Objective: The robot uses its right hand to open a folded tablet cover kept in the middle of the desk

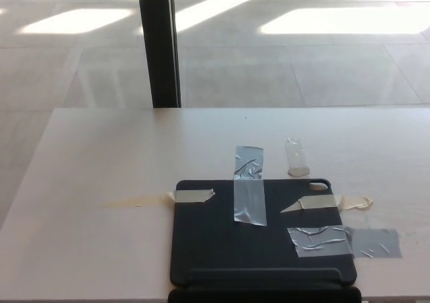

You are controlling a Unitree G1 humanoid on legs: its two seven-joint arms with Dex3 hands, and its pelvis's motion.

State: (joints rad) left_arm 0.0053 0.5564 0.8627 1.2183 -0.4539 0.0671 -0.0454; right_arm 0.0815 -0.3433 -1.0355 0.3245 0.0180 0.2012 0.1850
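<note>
The dark, rectangular folded tablet cover (262,239) lies flat and closed on the pale wooden desk (101,155), at the near edge and slightly right of the middle. Its corners are rounded. A small cut-out shows at its far right corner. A ridge runs across the cover parallel to its near edge, and a further dark strip below it is cut off by the bottom of the picture.

Several tape pieces cross the cover's borders. A grey, wrinkled strip of duct tape (249,185) runs from the desk over the far edge onto the cover. A second grey patch of duct tape (344,242) spans the right edge, half on the cover and half on the desk. A beige strip of masking tape (190,195) sits at the far left corner, with a faint smear trailing left across the desk. Another beige, pointed strip of masking tape (326,203) crosses the right edge near the far right corner.

A small translucent scrap (296,157) lies on the desk just beyond the far right corner; its material cannot be made out.

Neither robot hand appears, so the state of the fingers cannot be told.

Beyond the desk's far edge, a black vertical post (156,41) stands on a sunlit tiled floor (302,41).
</note>
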